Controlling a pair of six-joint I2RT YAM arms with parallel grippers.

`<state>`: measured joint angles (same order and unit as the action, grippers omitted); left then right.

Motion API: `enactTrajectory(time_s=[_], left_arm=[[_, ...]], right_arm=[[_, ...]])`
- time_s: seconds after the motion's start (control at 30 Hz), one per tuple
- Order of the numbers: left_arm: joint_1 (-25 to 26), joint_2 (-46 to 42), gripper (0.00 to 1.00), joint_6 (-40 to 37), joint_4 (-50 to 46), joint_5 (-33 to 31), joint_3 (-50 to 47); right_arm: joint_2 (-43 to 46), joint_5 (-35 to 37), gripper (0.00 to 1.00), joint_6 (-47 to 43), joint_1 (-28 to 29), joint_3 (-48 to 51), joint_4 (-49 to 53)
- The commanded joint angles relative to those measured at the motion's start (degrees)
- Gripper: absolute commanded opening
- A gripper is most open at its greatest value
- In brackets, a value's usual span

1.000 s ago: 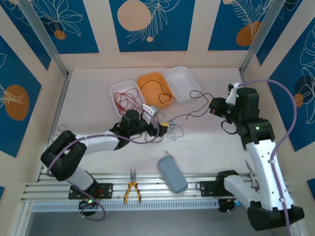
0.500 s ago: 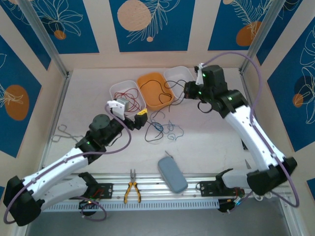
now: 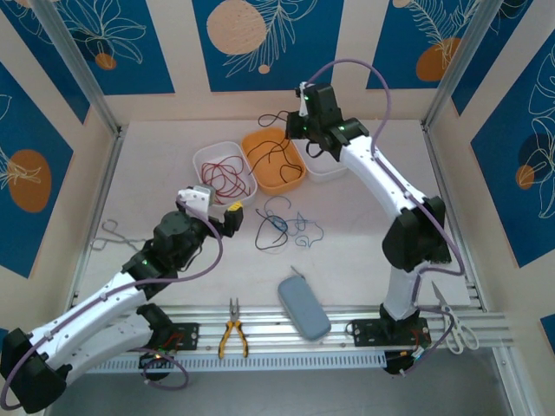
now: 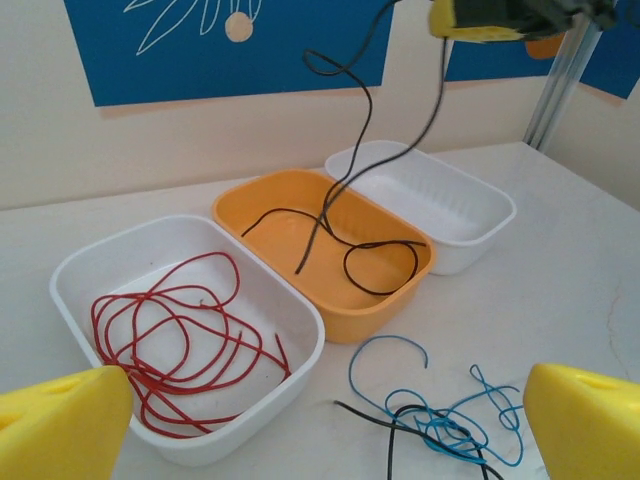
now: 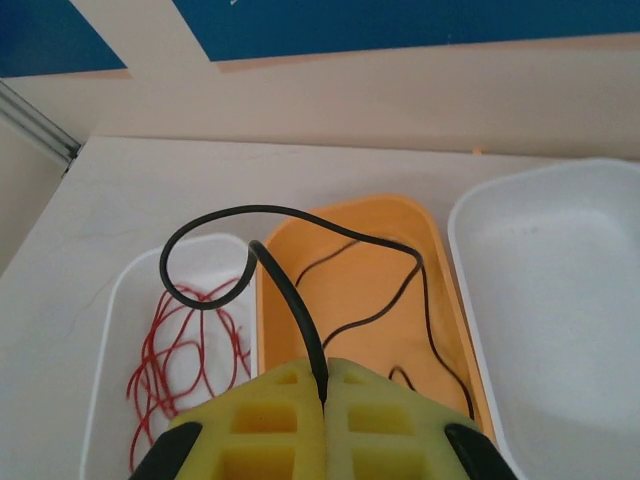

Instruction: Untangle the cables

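My right gripper hangs above the orange bin at the back, shut on a black cable. That black cable curls out from between the closed jaws of the right gripper, and its lower end drops into the orange bin. In the left wrist view the same black cable dangles into the orange bin. Red cables lie in the left white bin. A tangle of light blue and black cables sits on the table, just ahead of my open left gripper. Nothing is between its jaws.
An empty white bin stands right of the orange one. A grey-blue case and yellow-handled pliers lie near the front rail. Forceps lie at the far left, scissors at the front right.
The right arm swung from the right side to the back, carrying the black cable over the orange bin. The left gripper drew back to the left and opened wide.
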<state>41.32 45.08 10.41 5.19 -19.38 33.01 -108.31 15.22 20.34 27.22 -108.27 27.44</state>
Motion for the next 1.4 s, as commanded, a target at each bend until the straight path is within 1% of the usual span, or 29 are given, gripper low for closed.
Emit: enactTrajectory(time_s=[0.0, 0.17, 0.37, 0.5, 0.77, 0.9, 1.2, 1.37], left_arm=[[-0.6, -1.6, 1.00, 0.2, -0.5, -1.3, -0.7], [-1.0, -3.2, 1.00, 0.3, -1.1, -1.4, -1.4], [-1.1, -2.9, 1.00, 0.9, -0.3, -1.1, -2.4], [-1.2, -1.9, 1.00, 1.1, 0.4, -0.1, -2.3], [-1.3, -1.1, 1.00, 1.5, 1.0, 0.8, -2.4], [-1.4, -1.1, 1.00, 1.5, 1.1, 0.2, -2.9], [-1.6, -1.0, 1.00, 1.9, 2.1, 0.0, -3.9], [-1.7, -0.7, 1.00, 2.3, 2.3, 0.2, -4.3]], right_arm=[[-4.1, 2.0, 0.00, -3.2, 0.1, -5.0, -3.6], [-9.0, 4.1, 0.00, -6.5, -0.4, -9.2, -3.9], [-11.9, 4.2, 0.00, -8.8, -1.9, -10.4, -3.5], [-12.6, 5.2, 0.00, -9.1, -3.0, -10.4, -2.9], [-12.5, 4.2, 0.00, -9.0, -4.5, -9.3, -1.7], [-12.0, 4.1, 0.00, -10.9, -3.1, -7.1, -1.7], [-10.2, 8.6, 0.00, -15.7, 2.6, -0.4, -2.2], [-10.1, 9.1, 0.00, -16.5, 3.9, 1.7, -0.6]])
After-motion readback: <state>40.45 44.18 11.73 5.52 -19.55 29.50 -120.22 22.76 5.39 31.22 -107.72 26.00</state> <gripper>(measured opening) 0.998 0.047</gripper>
